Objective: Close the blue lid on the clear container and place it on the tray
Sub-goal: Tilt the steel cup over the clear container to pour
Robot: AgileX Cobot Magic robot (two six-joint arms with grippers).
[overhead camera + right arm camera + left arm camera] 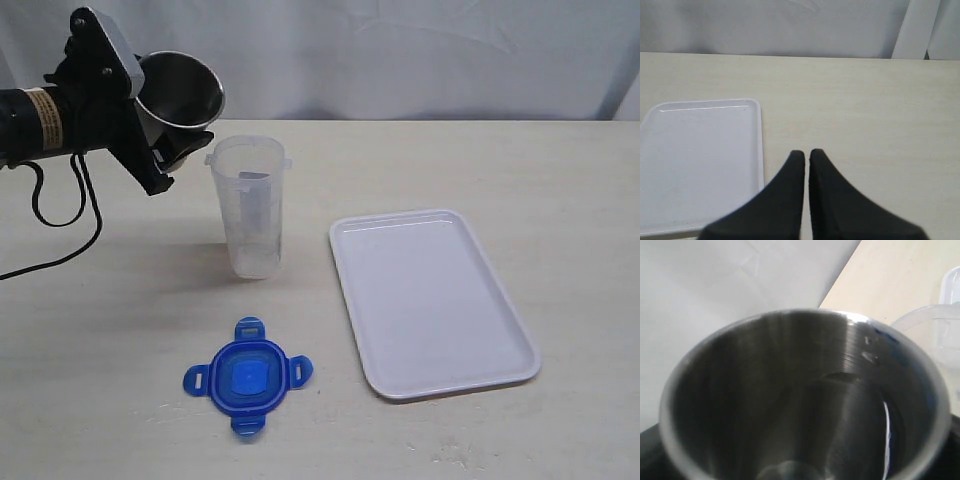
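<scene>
The left end effector (176, 128) holds a metal cup (181, 86) by the clear container (252, 208).

The cup (805, 405) is metal w/ a brushed grey finish – fine lines inside, a dull shine. The clear container (250, 205) looks like translucent plastic, smooth, a bit cloudy. The blue lid (248, 377) is glossy plastic. The tray (430, 300) is white plastic, smooth w/ soft gloss. The table (520, 170) is pale wood-grain, matt. The right gripper (806, 156) is black – matt. The backdrop (400, 50) looks like white cloth.
</scene>
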